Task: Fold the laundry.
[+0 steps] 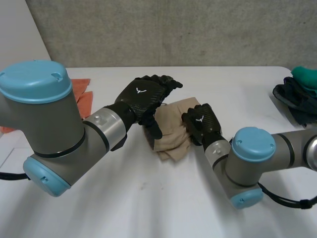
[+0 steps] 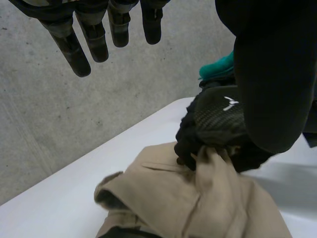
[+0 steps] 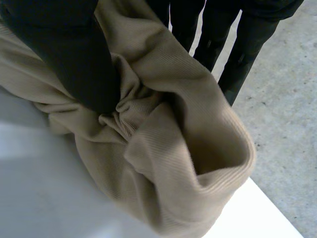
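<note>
Bunched cloth (image 1: 171,141) pinched by right robot hand (image 1: 203,123); left robot hand (image 1: 143,96) hovers relaxed, empty. Best spread it flat on worktop (image 1: 148,198) before folding.

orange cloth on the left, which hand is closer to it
Left. The left hand is over the beige cloth's edge facing the orange cloth; the right hand grips the beige cloth's opposite side, farther off.

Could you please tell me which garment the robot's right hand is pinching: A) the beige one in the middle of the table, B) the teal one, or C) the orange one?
A: in the right wrist view the right hand pinches bunched folds of the beige garment between thumb and fingers.
</note>
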